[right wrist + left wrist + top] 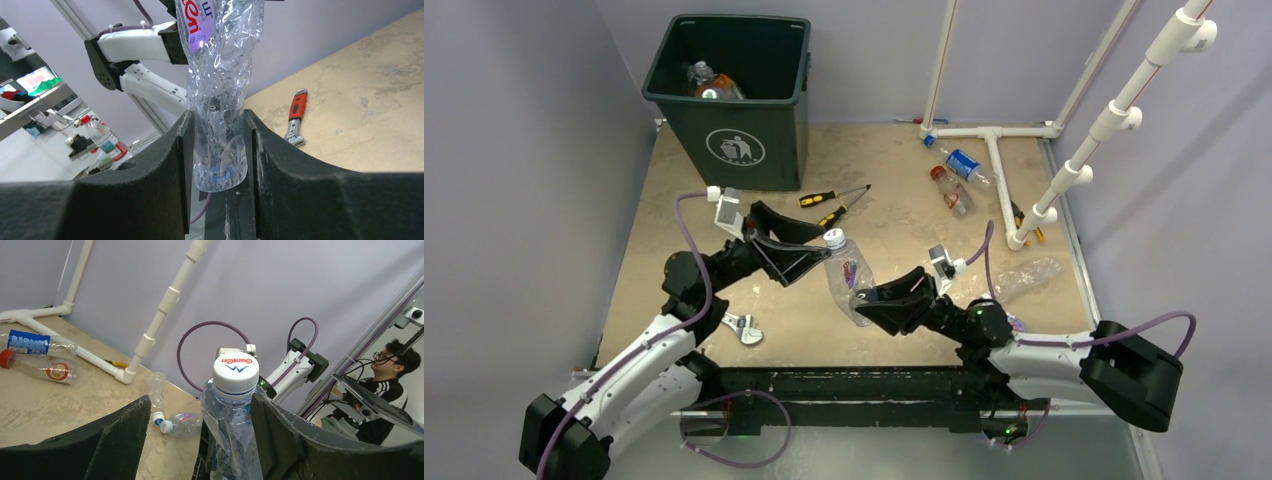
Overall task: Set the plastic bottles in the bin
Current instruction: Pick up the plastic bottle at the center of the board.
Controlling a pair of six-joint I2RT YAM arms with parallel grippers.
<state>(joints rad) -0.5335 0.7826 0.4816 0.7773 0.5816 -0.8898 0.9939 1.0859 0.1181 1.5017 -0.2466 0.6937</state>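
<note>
Over tan tabletop (894, 170), right fingers (184, 150) pinch a crumpled white-capped bottle (220, 100); left fingers (267, 415), seemingly spread, flank it.

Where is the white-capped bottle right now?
In the top view the white-capped bottle is near centre-frame, its base clamped in the right gripper and its cap end inside the open left gripper.

Bin (774, 130) mouth open, bottles (709, 85) low inside, room above them. Two screwdrivers (834, 197) lie flat on the worktop (894, 170) just in front of it. Mid-worktop blocked: left arm (639, 360) and right arm (1034, 355) meet at the held bottle (849, 275). Right side: white PVC pipe frame (999, 170), slanted pipe (1114, 115) above. Bare strip between bin and pipe frame. Wrench (744, 327) near left arm.
</note>
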